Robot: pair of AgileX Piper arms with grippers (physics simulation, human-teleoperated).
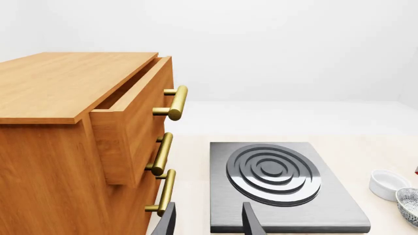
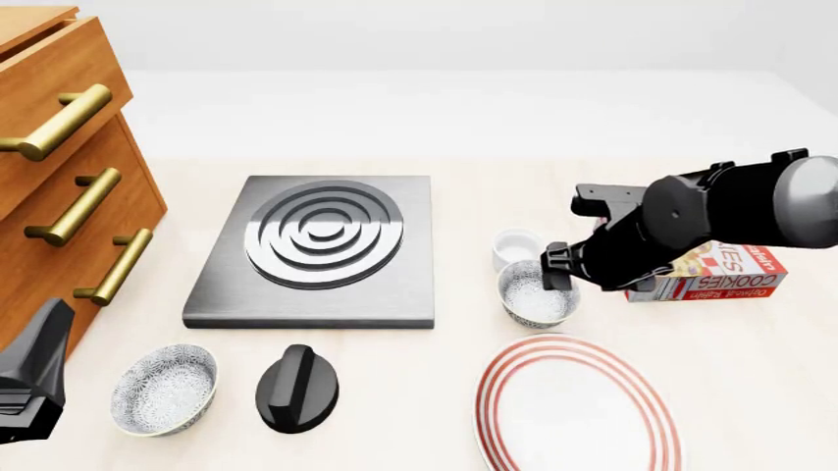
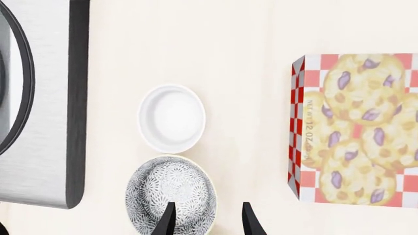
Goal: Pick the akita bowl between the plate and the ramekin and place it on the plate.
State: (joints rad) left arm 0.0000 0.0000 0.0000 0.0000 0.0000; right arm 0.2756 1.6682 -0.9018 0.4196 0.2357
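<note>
The akita bowl (image 2: 537, 295), speckled grey and white, sits between the small white ramekin (image 2: 517, 245) and the red-ringed plate (image 2: 576, 404). My right gripper (image 3: 207, 220) hangs open right over the bowl (image 3: 171, 196); one finger is above its inside and the other is just outside its rim. How high it is above the bowl I cannot tell. In the right wrist view the ramekin (image 3: 172, 118) lies just beyond the bowl. My left gripper (image 1: 209, 223) is open and holds nothing, low at the near left by the cabinet.
A grey stove plate (image 2: 321, 245) lies mid-table. A look-alike speckled bowl (image 2: 164, 390) and a black knob-shaped object (image 2: 297, 389) sit near the front left. A cookie box (image 2: 713, 271) lies under my right arm. A wooden drawer cabinet (image 1: 72, 137) stands at the left, its top drawer ajar.
</note>
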